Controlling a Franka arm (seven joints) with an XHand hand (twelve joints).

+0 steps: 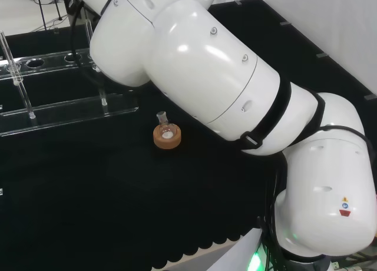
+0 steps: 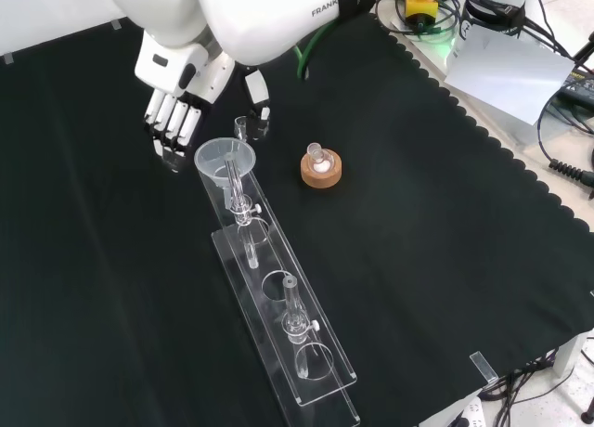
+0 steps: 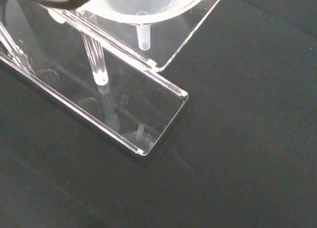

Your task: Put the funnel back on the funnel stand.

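Fingers of the black and white robot hand hang straight and relaxed in the front view, spread a little and holding nothing, with the thumb out to the right. Just below the fingertips sits the clear plastic funnel, its wide mouth up and resting in the top hole at the far end of the long clear acrylic funnel stand, apart from the hand. From the wrist view, the funnel's short spout pokes down through the stand's upper shelf, above the lower base plate. A small round glass flask sits upright on a cork ring to the right of the stand, well clear of it, all on the black cloth.
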